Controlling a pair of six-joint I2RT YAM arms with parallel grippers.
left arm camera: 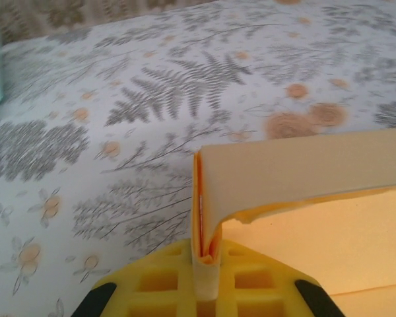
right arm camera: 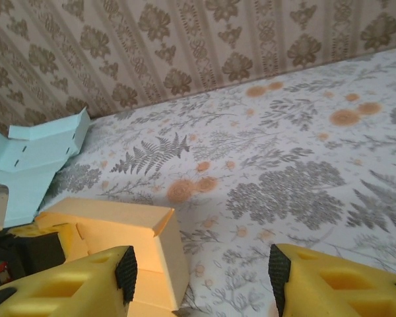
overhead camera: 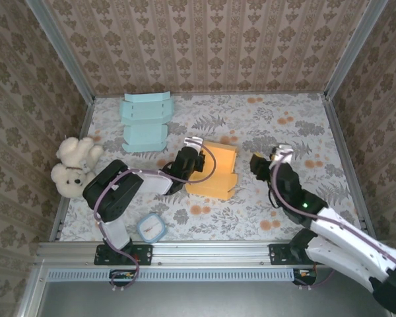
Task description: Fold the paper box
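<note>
A white teddy bear lies at nine o'clock on the fern-patterned cloth, a flat pale-blue cardboard sheet at eleven o'clock near the back wall, and a small blue-rimmed white square at seven o'clock

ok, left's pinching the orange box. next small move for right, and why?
Probably ease the right gripper left, toward the free wall of the orange box: it hangs open beside the box, while the left gripper is shut on the box's other edge.
</note>
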